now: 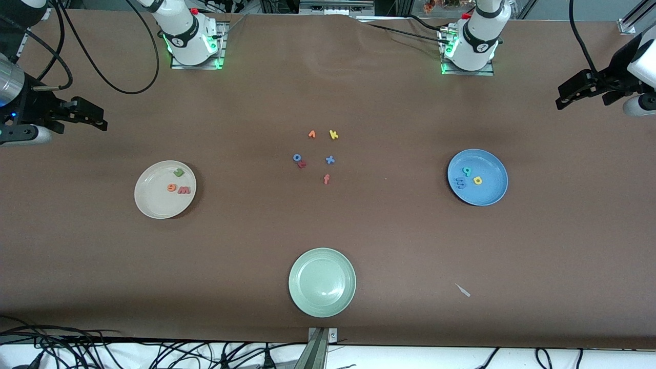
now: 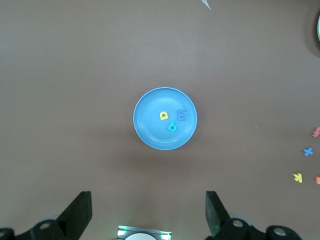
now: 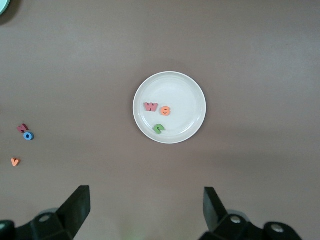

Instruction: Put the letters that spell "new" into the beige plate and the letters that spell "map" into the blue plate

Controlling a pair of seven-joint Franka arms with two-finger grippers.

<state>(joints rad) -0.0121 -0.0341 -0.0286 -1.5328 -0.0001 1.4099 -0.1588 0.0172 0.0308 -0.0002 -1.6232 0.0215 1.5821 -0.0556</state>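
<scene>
In your front view, the beige plate at mid-left holds n, e, w; the blue plate at mid-right holds m, a, p. Your wrist views show the left claw and right claw wide, empty.

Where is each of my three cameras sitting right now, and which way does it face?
Front view: high across the table, facing both arm bases; shows the left gripper and right gripper, both open, raised at the table's ends.
Left wrist view: looks straight down on the blue plate; its own fingers show.
Right wrist view: straight down on the beige plate; own fingers show.
Shared: each plate, plus loose letters, also appears in front view.
</scene>
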